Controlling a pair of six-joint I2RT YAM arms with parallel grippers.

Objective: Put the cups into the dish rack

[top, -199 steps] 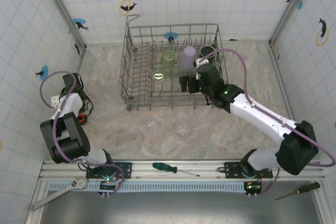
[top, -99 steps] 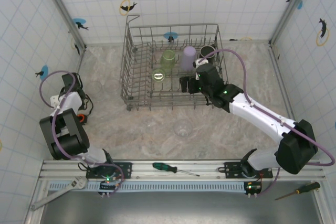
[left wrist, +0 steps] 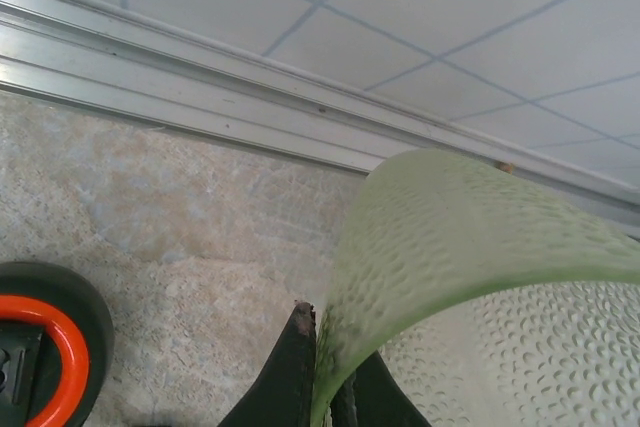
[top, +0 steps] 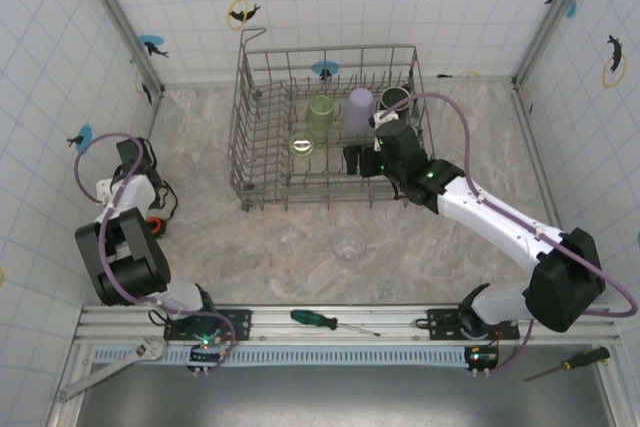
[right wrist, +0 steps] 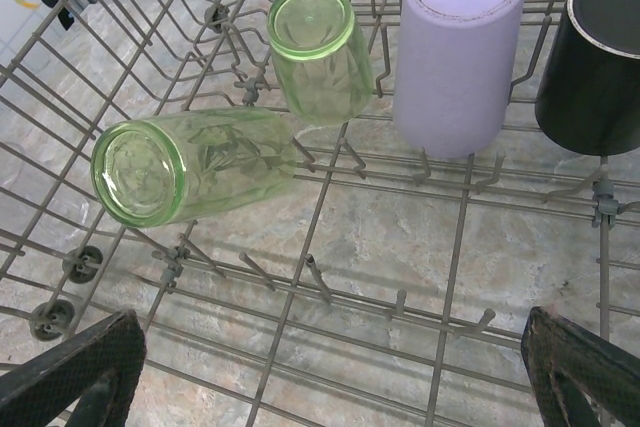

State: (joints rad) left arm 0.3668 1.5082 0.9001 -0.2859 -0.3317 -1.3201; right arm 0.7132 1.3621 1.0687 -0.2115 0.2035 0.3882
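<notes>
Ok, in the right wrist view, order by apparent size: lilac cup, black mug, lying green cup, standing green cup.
1. lilac cup and lying green cup, too alike to rank.
2. black mug, cropped by the frame, unsure.
3. standing green cup.

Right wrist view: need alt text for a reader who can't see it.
Looking down into the dish rack: one green cup lies on its side at left, while a second green cup, a lilac cup and a black mug sit in a row behind it. The right gripper is open and empty, its fingers at the bottom corners.
</notes>
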